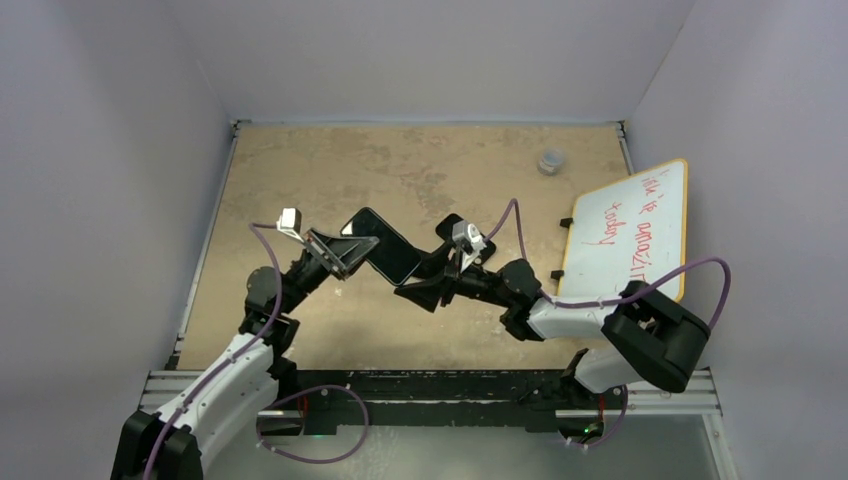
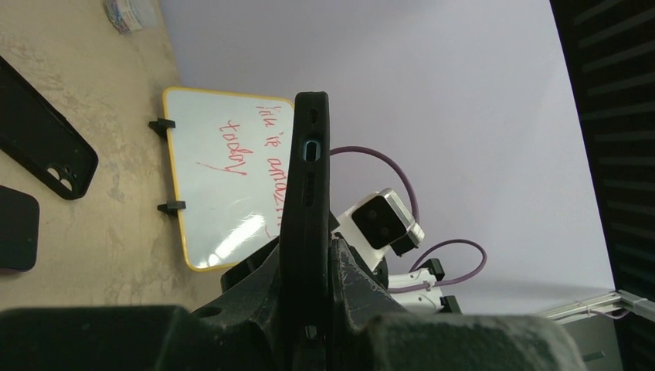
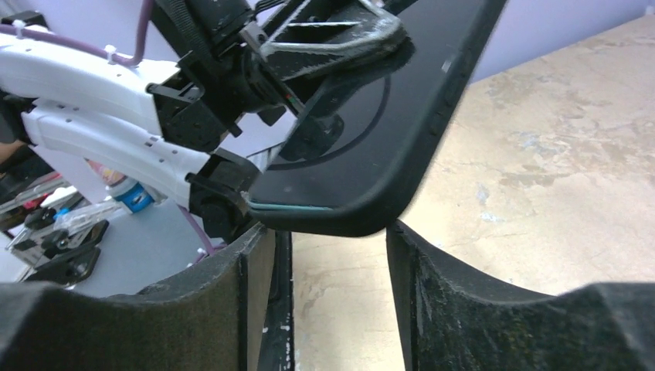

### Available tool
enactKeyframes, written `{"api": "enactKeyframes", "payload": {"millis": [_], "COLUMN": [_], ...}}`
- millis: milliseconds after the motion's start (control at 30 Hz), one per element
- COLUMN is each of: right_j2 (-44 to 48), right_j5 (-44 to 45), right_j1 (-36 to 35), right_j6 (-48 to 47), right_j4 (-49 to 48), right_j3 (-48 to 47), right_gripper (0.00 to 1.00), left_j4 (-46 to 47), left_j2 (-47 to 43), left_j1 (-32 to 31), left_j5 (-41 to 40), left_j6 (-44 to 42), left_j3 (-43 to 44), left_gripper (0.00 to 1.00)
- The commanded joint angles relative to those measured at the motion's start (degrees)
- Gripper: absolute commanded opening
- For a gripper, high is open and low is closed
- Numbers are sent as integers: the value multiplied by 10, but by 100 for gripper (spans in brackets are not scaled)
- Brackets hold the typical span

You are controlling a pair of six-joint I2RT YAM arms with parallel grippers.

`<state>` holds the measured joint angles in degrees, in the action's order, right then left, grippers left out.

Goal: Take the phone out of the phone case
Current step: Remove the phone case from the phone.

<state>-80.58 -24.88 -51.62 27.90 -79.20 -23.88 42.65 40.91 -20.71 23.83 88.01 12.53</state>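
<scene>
My left gripper (image 1: 347, 250) is shut on the phone in its black case (image 1: 382, 244) and holds it tilted above the table. In the left wrist view the cased phone (image 2: 309, 170) stands edge-on between my fingers (image 2: 351, 278). My right gripper (image 1: 420, 290) is open, just at the phone's lower corner. In the right wrist view that rounded corner (image 3: 363, 162) hangs right above the gap of the gripper (image 3: 332, 239), with a thin teal line along the case rim. I cannot tell if the fingertips touch it.
An empty black case (image 2: 46, 147) and another flat black piece (image 2: 15, 228) lie on the tan table (image 1: 330, 170). A yellow-framed whiteboard (image 1: 630, 230) lies at the right edge. A small grey object (image 1: 551, 160) sits at the far right. Walls close in on three sides.
</scene>
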Motion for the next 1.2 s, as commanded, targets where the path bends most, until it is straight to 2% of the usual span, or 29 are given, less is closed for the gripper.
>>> {"api": "enactKeyframes", "payload": {"millis": [0,233,733,900,1167], "right_j2": [23,34,18,7,3], "right_j5": [-44,-53,22,23,-6], "right_j1": [-1,-3,-3,-3,-3], "right_j6": [7,4,44,40,13], "right_j4": [-40,-33,-62,-59,-42], "right_j3": [-10,-15,-27,-35,-33], "right_gripper": [59,62,54,47,28], "left_j4": [55,65,48,48,25], "left_j2": [8,24,-5,-5,-13], "left_j1": [-1,-1,-2,-2,-2], "left_j5": [-14,-13,2,7,10], "left_j6": [2,-4,-12,-8,0], "left_j3": [21,32,20,21,20], "left_gripper": [0,0,0,0,0]}}
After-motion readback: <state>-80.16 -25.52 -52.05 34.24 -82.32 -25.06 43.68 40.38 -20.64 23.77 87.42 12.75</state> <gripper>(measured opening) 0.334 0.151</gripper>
